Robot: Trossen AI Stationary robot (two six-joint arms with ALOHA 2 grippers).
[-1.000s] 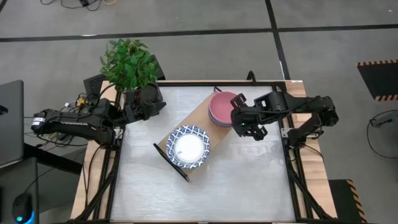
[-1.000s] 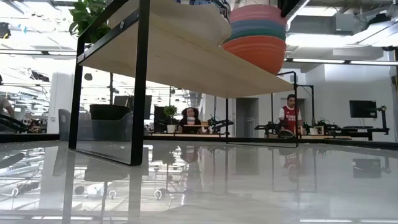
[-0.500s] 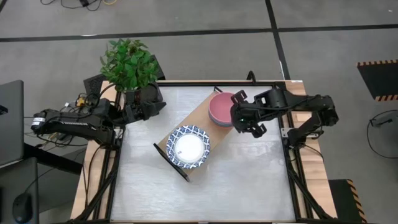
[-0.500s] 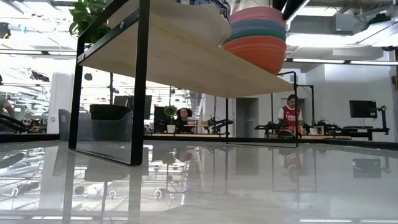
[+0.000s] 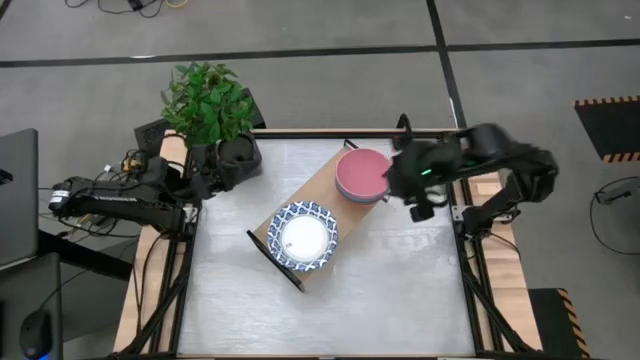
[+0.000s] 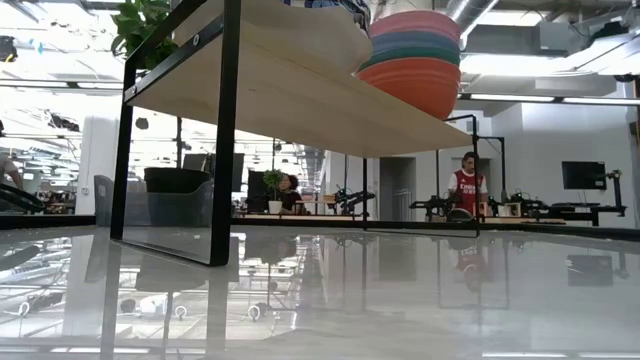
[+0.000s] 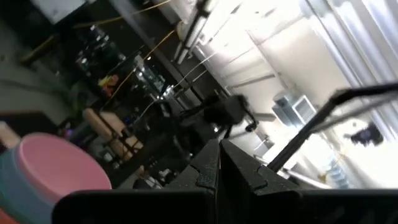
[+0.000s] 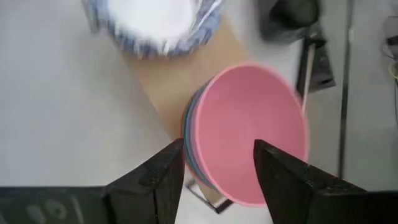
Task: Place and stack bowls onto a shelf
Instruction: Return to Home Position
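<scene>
**A:** Right gripper (image 8: 219,150), position?

**B:** It hangs over the right end of the shelf, above the round pink bowl (image 5: 360,174) and clear of it. The fingers (image 8: 160,177) are half open, with nothing between them but air.

**A:** And where does the pink bowl sit?

**B:** On top of a stack at one end of the low light-wood shelf on a thin black frame (image 5: 318,192). A light blue bowl (image 7: 9,186) lies directly under it, and the low view shows an orange bowl (image 6: 420,88) at the base, resting on the board. The shelf lies diagonally across the white-topped, wood-edged table (image 5: 400,290).

**A:** The other end of the shelf?

**B:** A white bowl with a blue-patterned rim (image 5: 302,237) sits there, well apart from the pink stack. I cannot tell how many bowls lie beneath it.

**A:** Left gripper (image 7: 219,154)?

**B:** It is at the table's left side, just beside the leafy green plant in a dark pot (image 5: 208,100). Its fingers are pressed together and empty.

**A:** Anything beyond the table?

**B:** A person in a red shirt (image 6: 465,186) stands in the room behind, far off.
</scene>
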